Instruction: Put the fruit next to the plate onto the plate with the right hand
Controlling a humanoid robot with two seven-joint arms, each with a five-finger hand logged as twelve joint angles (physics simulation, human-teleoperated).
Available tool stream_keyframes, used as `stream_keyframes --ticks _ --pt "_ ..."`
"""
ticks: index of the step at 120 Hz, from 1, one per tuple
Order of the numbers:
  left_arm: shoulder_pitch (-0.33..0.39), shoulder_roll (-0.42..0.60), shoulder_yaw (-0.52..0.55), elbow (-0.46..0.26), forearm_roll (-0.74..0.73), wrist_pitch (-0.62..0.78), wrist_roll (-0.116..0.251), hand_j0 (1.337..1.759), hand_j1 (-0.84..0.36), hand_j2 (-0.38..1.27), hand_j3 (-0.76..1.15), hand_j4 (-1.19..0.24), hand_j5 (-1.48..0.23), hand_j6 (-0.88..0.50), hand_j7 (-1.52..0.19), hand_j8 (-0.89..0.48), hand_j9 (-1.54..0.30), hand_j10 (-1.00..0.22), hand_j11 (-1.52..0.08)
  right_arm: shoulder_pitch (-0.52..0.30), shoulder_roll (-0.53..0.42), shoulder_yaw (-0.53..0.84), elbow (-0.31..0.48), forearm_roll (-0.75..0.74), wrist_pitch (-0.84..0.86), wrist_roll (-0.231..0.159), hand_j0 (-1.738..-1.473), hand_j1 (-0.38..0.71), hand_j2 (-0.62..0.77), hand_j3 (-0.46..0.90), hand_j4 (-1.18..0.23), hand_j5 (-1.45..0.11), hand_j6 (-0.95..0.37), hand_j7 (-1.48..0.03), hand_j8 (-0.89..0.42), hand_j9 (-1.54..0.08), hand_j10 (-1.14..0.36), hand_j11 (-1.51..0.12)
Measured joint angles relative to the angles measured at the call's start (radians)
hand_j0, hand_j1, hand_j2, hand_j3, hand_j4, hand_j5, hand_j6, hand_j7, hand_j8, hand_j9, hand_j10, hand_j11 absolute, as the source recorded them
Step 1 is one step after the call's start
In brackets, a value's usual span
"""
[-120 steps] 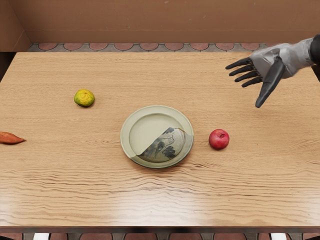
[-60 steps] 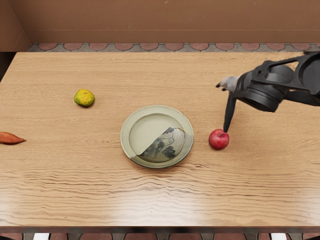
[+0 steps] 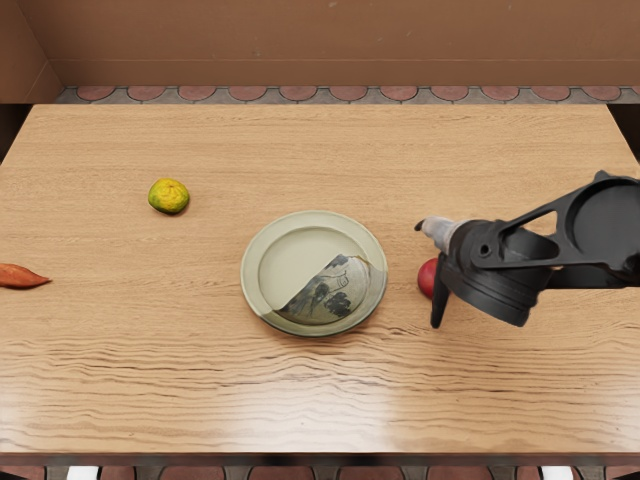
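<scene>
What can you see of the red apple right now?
Only a rounded red sliver of the apple shows; the right hand covers the rest of it. It sits on the wooden table just right of the plate, clear of the rim. Whether the hand touches or grips it cannot be seen.

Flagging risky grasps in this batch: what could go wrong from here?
1. The right hand hides most of the apple, so its grip cannot be checked; a poor one might roll the apple away.
2. The apple sits close to the plate; a sideways nudge could knock it against the rim.
</scene>
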Motion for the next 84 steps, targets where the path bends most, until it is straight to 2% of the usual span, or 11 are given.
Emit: stream_keyframes --ticks 35,55,84 --pt "0.000 0.000 0.000 0.000 0.000 0.000 0.000 1.658 0.34 0.00 0.00 -0.01 -0.01 -0.01 -0.01 -0.01 -0.01 -0.01 -0.01 0.008 0.025 -0.057 0.006 0.035 -0.005 0.000 -1.658 -0.25 -0.02 0.00 -0.08 -0.11 -0.08 -0.10 -0.08 -0.11 -0.08 -0.11" --pt "0.000 0.000 0.000 0.000 0.000 0.000 0.000 1.658 0.34 0.00 0.00 -0.01 -0.01 -0.01 -0.01 -0.01 -0.01 -0.01 -0.01 0.025 0.031 -0.063 0.001 0.050 -0.006 0.000 -1.658 -0.17 -0.03 0.00 -0.15 -0.20 -0.15 -0.20 -0.15 -0.20 -0.15 -0.20" --pt "0.000 0.000 0.000 0.000 0.000 0.000 0.000 1.658 0.34 0.00 0.00 -0.01 -0.01 -0.01 -0.01 -0.01 -0.01 -0.01 -0.01 0.071 0.046 -0.065 -0.014 0.065 -0.006 0.000 -1.658 -0.12 -0.04 0.00 -0.19 -0.25 -0.19 -0.25 -0.19 -0.25 -0.19 -0.25"
